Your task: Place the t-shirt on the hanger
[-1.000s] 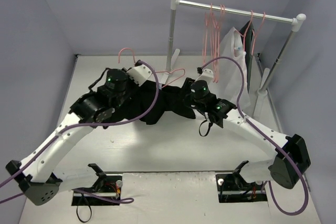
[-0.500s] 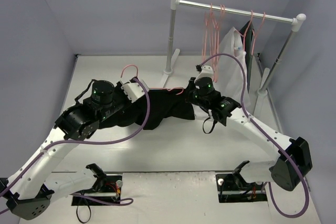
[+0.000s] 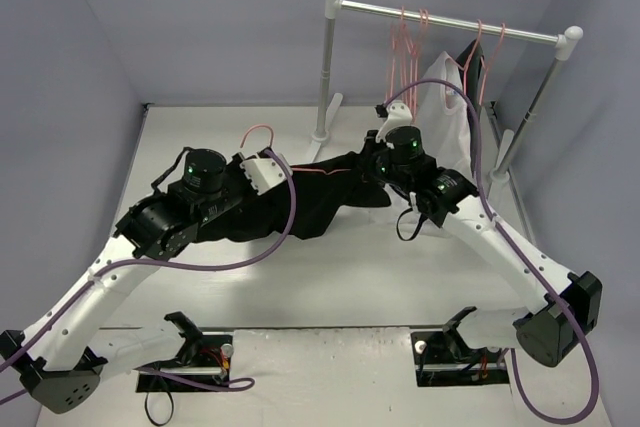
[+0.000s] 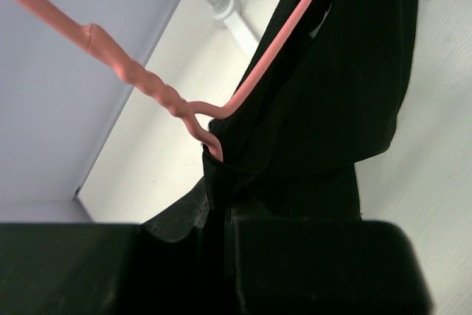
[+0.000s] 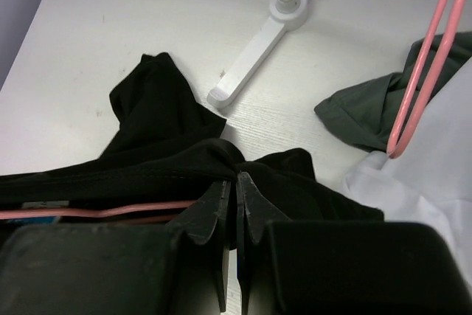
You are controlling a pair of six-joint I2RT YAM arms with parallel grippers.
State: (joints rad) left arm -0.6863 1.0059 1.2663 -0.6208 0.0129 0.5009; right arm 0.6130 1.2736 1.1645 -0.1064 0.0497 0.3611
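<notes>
Well, on the white table (image 3: 330,277) the clothes rack (image 3: 450,21) stands at the upper right, and the black t-shirt (image 3: 315,197) is stretched across the middle of the frame between the two arms. The pink hanger (image 4: 90,35) is threaded into it. Its twisted neck comes out of the fabric right where the left gripper (image 4: 221,208) pinches the t-shirt. The right gripper (image 5: 236,182) is pressed tight on a fold of the other end.
</notes>
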